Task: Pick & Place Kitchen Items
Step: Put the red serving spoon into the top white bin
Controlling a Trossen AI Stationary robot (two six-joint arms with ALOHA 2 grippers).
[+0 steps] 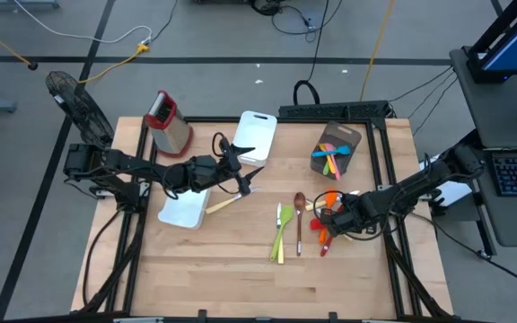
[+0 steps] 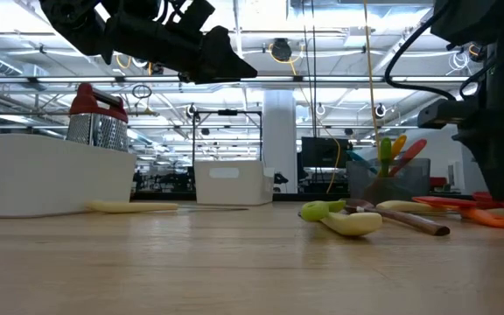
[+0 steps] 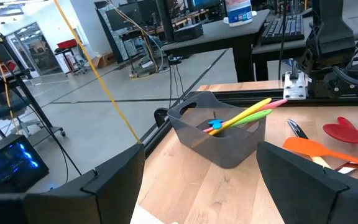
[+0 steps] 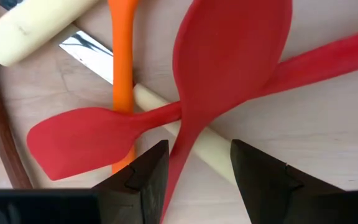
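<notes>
I see R gripper point(image 4: 194, 171) fingers part-open astride red spoon point(image 4: 229, 56) handle on bench point(image 1: 240, 260); L gripper point(image 1: 240, 179) wide open, empty.

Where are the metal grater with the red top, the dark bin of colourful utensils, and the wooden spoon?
Grater point(image 1: 170, 125): high view, on its metal side.
Dark bin point(image 3: 229, 144): left wrist view, on its front wall.
Wooden spoon point(image 1: 300, 203): high view, on its bowl.
</notes>
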